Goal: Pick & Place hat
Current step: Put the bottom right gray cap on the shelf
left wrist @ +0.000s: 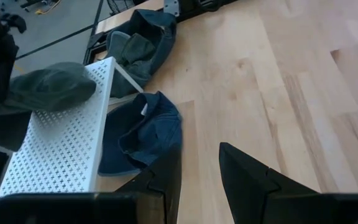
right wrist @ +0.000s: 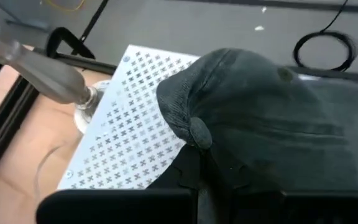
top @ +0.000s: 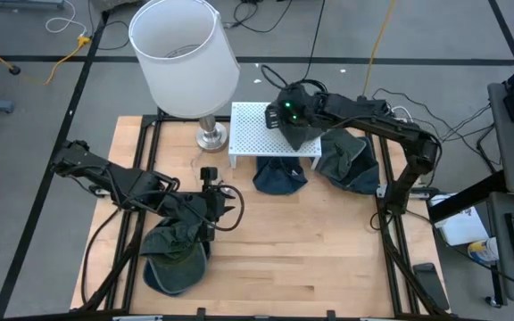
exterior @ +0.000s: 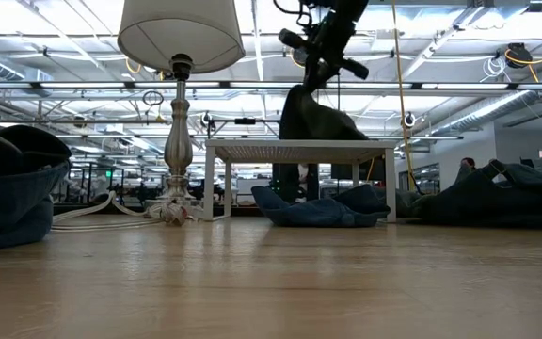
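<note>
A dark green hat (right wrist: 260, 106) sits at the right end of the white perforated rack (top: 255, 134), under my right gripper (top: 291, 114), which is shut on it. In the low view the hat (exterior: 313, 118) hangs below the gripper (exterior: 323, 56), its lower edge on the rack top (exterior: 299, 148). My left gripper (left wrist: 201, 180) hovers open over the table's near left (top: 209, 178) with nothing between its fingers. It points right, across the bare table. My right gripper pinches the hat by a thin bit of cloth between its two fingers; the fingertips themselves are hidden under the cloth. It comes slanting down from the table's right. The hat droops below the hold and its lower part rests on the rack top (left wrist: 55, 93).
A lamp with a white shade (top: 184, 53) stands left of the rack. A blue hat (top: 279, 176) lies under the rack's front, another dark hat (top: 351, 160) lies right of it, and more hats (top: 177, 254) lie at the near left. Bare wood (top: 310, 250) spreads near centre-right.
</note>
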### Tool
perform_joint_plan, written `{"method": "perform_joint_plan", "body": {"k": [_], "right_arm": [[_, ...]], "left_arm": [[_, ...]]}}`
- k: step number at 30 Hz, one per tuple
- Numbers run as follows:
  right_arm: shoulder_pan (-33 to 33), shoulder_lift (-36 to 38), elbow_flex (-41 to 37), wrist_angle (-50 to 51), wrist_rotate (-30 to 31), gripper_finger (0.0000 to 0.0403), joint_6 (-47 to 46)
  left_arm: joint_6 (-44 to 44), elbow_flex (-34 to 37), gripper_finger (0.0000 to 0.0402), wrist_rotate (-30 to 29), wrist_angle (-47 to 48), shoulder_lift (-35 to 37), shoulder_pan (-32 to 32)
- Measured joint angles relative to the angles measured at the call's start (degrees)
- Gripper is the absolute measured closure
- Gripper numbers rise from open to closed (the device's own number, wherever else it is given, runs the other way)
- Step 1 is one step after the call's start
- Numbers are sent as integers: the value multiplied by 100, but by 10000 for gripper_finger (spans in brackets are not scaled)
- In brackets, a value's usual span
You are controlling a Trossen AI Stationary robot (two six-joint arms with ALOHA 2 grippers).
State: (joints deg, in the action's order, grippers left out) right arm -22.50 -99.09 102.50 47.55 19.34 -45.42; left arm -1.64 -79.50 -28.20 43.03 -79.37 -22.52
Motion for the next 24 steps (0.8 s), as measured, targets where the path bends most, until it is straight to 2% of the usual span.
{"method": "perform_joint_plan", "body": {"k": [13,16,19,24], "right_arm": [[7,-105,0,-575,-333,399,-82],[-10,-105,0,-604,-658,393,102],[-32,-103,0,-564,-931,364,240],[-54,-103,0,-243,-1048,290,255]], "left_arm": [[-81,0,289,13,2,0,0],[-106,0,289,17,2,0,0],[-101,0,289,19,2,0,0],[-82,0,289,23,2,0,0]]}}
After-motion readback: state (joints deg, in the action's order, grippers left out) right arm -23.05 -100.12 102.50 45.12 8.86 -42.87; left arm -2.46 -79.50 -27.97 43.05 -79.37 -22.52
